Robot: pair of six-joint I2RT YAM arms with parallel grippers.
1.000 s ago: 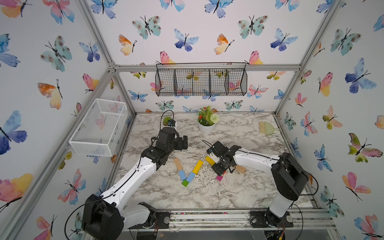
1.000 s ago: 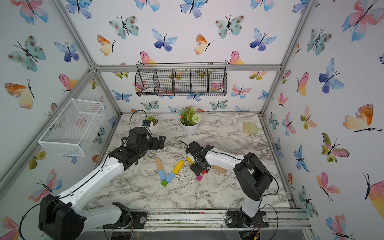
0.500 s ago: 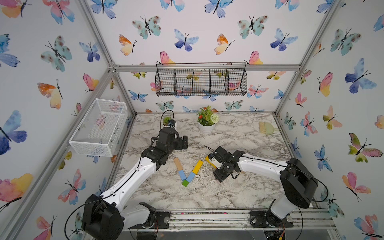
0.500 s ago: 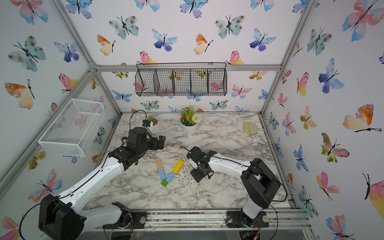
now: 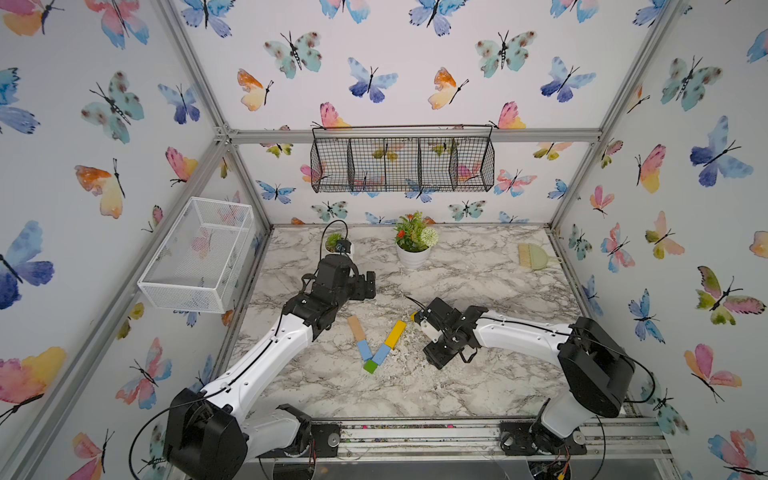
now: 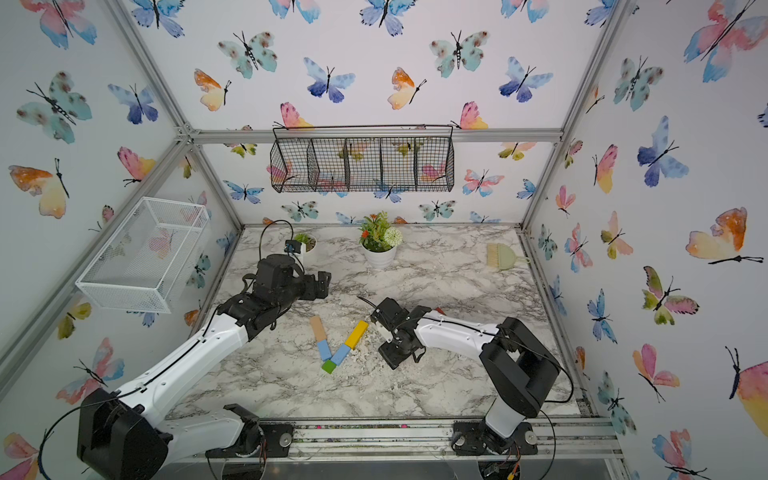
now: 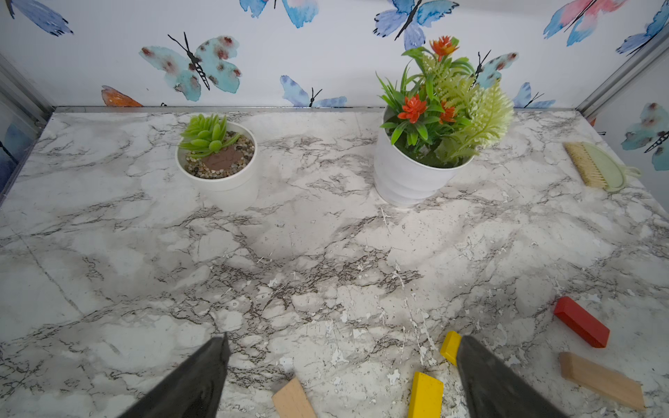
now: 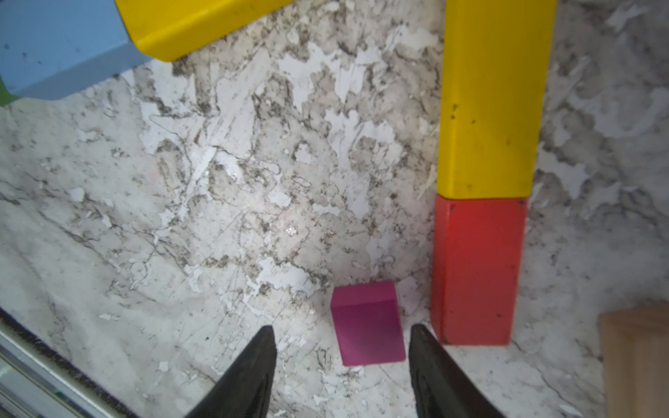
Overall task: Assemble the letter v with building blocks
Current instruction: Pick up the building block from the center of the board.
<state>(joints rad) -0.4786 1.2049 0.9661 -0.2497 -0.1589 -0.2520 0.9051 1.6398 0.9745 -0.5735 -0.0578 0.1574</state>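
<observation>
The letter v lies mid-table in both top views: a tan bar (image 5: 356, 327) and a light blue block (image 5: 365, 350) form one arm. A green cube (image 5: 370, 366) is the tip, and a blue block (image 5: 381, 353) and yellow bar (image 5: 395, 333) form the other arm. My right gripper (image 5: 440, 357) points down just right of it. In the right wrist view it is open (image 8: 342, 333), with a magenta cube (image 8: 367, 325) on the table between the fingertips, nearer one finger and untouched. My left gripper (image 5: 368, 284) hovers open and empty behind the V.
Beside the magenta cube lie a red block (image 8: 478, 267) butted against a yellow bar (image 8: 492, 97), and a tan block (image 8: 637, 362). Two potted plants (image 7: 217, 159) (image 7: 423, 144) and a hand brush (image 7: 593, 166) stand at the back. A wire basket (image 5: 199, 253) hangs on the left wall.
My right gripper has swung toward the table's front to over the magenta cube, its jaws narrowing. The left arm has not moved.
</observation>
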